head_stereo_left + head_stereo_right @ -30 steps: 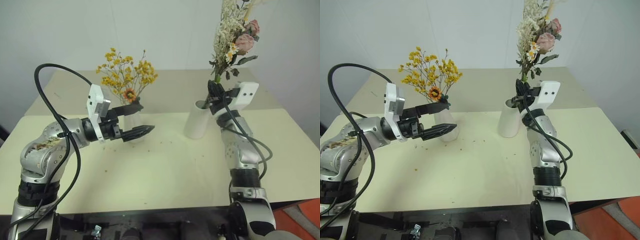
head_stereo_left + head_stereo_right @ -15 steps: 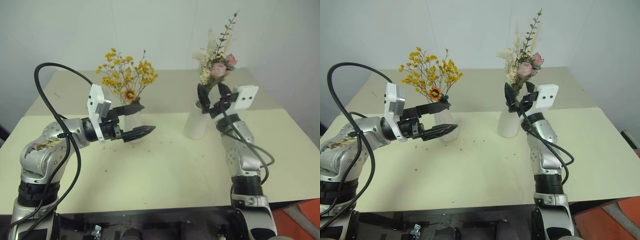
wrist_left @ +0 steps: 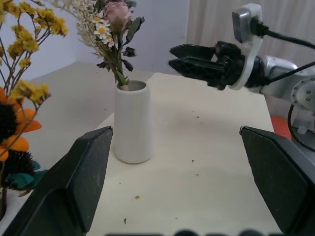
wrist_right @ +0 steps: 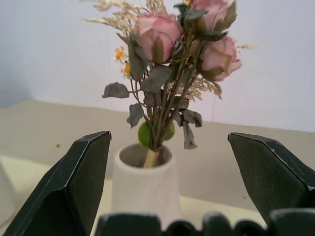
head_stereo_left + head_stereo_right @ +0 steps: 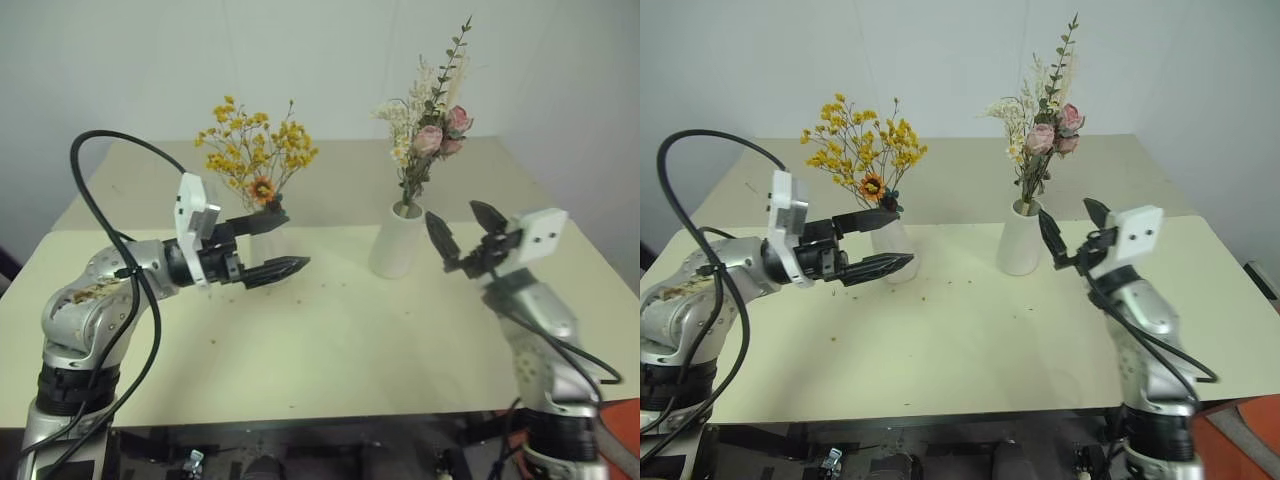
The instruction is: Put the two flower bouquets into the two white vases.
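Now the slim white vase [image 5: 398, 240] stands on the pale table [image 5: 340, 340] with the pink rose bouquet [image 5: 428, 130] upright in its narrow mouth, the stems going down inside. To the right of this vase, just beside it and not touching, the right gripper [image 5: 462, 232] hangs above the table with its two black fingers spread wide and nothing between them, pointing toward the vase. Well to the left of the slim vase stands the other white vase [image 5: 890, 248], and the yellow dried bouquet [image 5: 255, 160] with its orange bloom rises from it. The left gripper [image 5: 272, 243] is at that other vase, pointing toward the slim vase, its fingers wide apart and gripping nothing; the upper finger crosses in front of the yellow stems, the lower reaches across the vase's front.
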Motion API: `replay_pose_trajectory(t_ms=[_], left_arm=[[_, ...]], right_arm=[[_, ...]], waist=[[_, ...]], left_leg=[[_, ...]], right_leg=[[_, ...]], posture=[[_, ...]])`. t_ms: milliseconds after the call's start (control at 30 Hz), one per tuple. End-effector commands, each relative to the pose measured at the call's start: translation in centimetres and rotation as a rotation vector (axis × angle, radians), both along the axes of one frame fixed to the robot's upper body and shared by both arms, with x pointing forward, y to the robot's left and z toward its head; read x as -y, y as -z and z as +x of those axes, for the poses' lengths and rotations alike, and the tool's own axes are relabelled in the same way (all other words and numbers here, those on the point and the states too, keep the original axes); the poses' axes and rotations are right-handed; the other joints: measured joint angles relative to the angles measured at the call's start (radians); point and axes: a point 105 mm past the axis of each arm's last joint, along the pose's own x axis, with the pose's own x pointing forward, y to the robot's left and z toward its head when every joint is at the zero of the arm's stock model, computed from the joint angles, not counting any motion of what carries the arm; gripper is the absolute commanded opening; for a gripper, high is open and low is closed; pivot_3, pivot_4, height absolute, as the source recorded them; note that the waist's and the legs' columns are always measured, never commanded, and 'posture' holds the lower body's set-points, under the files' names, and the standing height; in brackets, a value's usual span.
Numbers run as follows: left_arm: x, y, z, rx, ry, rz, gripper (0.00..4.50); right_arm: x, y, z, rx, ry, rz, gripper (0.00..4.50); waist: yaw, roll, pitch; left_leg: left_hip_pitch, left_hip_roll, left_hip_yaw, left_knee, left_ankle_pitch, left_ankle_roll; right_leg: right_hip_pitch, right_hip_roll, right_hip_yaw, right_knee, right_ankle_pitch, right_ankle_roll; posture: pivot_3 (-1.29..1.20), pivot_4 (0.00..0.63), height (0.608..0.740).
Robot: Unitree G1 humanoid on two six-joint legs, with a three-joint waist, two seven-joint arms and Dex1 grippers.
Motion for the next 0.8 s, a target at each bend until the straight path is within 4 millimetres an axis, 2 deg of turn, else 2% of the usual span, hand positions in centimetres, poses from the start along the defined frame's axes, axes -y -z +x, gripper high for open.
replay_pose_trajectory(t_ms=[33, 167, 267, 333, 533, 800], left_arm=[[-2.5, -1.6, -1.6, 0.087, 0.021, 0.014, 4.5], [-5.4, -1.4, -1.8, 0.092, -0.047, 0.083, 4.5], [-7.5, -1.5, -1.8, 0.094, -0.117, 0.112, 4.5], [-8.4, -1.5, -1.9, 0.096, -0.148, 0.133, 4.5], [-9.4, -1.6, -2.3, 0.1, -0.187, 0.15, 4.5], [-9.5, -1.4, -2.5, 0.097, -0.199, 0.157, 4.5]], right_arm=[[1.1, -2.2, -3.1, 0.016, -0.095, -0.167, 4.48], [3.7, -1.9, -4.9, -0.082, -0.112, -0.37, 4.48], [6.1, -2.5, -5.5, -0.131, -0.084, -0.409, 4.48], [7.0, -2.7, -6.2, -0.164, -0.101, -0.463, 4.48], [7.8, -2.8, -7.7, -0.243, -0.167, -0.551, 4.48], [7.9, -2.7, -7.6, -0.268, -0.162, -0.577, 4.48]], waist=[[0.0, 0.0, 0.0], [0.005, 0.0, 0.0], [0.007, 0.0, 0.0], [0.01, 0.0, 0.0], [0.021, 0.0, 0.0], [0.024, 0.0, 0.0]], left_leg=[[0.0, 0.0, 0.0, 0.0, 0.0, 0.0], [0.002, 0.0, 0.0, 0.0, 0.0, 0.0], [0.003, 0.0, 0.001, 0.0, 0.0, 0.0], [0.003, 0.0, 0.001, 0.0, 0.0, 0.0], [0.003, 0.0, 0.001, 0.0, 0.0, 0.0], [0.002, 0.0, 0.001, 0.0, 0.0, 0.0]], right_leg=[[0.0, 0.0, 0.0, 0.0, -0.002, 0.002], [0.002, 0.0, 0.0, 0.0, -0.005, 0.006], [0.003, 0.0, 0.0, 0.0, -0.009, 0.0], [0.003, 0.0, 0.0, 0.0, -0.009, 0.0], [0.003, 0.0, 0.0, 0.0, -0.007, 0.004], [0.003, -0.001, 0.0, 0.0, -0.007, 0.005]], posture=[[0.0, 0.15, 0.74], [0.0, 0.15, 0.74], [0.0, 0.15, 0.74], [0.0, 0.15, 0.74], [0.0, 0.15, 0.74], [0.0, 0.15, 0.74]])
